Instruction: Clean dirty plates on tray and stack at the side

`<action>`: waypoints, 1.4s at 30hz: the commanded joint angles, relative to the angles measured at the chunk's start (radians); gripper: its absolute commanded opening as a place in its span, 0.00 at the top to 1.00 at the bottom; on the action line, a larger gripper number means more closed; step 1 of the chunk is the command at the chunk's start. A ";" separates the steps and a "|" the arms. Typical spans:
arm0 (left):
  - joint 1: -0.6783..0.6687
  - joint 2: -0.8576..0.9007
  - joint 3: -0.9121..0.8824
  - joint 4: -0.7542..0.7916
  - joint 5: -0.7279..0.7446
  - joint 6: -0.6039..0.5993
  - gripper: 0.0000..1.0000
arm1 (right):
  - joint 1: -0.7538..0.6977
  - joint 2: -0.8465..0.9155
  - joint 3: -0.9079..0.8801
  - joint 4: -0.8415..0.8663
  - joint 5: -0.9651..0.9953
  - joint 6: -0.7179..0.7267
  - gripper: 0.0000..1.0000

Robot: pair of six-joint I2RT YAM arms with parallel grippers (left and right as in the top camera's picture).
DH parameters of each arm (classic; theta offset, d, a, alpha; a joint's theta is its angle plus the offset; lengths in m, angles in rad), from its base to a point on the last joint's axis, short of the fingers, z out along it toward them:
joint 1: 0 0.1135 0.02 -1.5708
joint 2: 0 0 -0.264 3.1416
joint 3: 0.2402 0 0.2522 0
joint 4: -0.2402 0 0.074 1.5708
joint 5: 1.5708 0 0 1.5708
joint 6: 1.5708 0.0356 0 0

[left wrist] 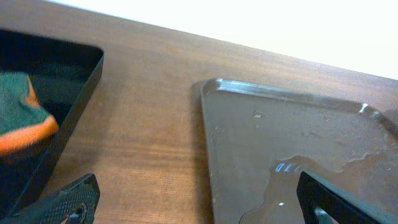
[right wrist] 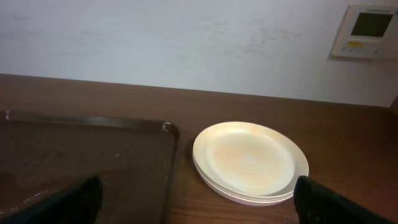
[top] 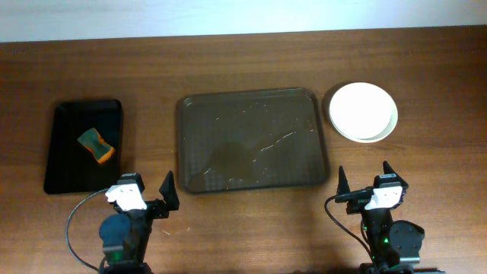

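Tray [top: 251, 137] bare and wet, plates [top: 363, 112] stacked beside it (count unclear, probably all), left gripper [top: 144, 190] and right gripper [top: 365, 183] agape, empty; task looks finished.

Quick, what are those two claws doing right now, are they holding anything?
Left gripper: open, holding nothing.
Right gripper: open, holding nothing.

The table [top: 228, 61] shows matt brown wood grain, the tray [top: 251, 114] a glossy, wet-streaked dark surface, the plates [top: 363, 111] smooth faintly shiny cream, the black tray [top: 65, 164] smooth plastic-looking sheen, the sponge [top: 97, 145] coarse fibre.
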 commanded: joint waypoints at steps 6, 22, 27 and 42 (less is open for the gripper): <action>-0.037 -0.259 -0.011 -0.050 0.019 0.061 0.00 | -0.006 -0.008 -0.007 -0.003 0.005 -0.006 0.02; -0.088 -0.394 -0.036 -0.015 0.016 0.149 0.00 | -0.006 -0.008 -0.007 -0.003 0.005 -0.006 0.02; -0.089 -0.394 -0.036 -0.108 -0.026 0.149 0.00 | -0.006 -0.008 -0.007 -0.003 0.005 -0.006 0.01; -0.157 -0.394 -0.036 -0.119 -0.105 0.150 0.00 | -0.006 -0.008 -0.007 -0.003 0.005 -0.006 0.02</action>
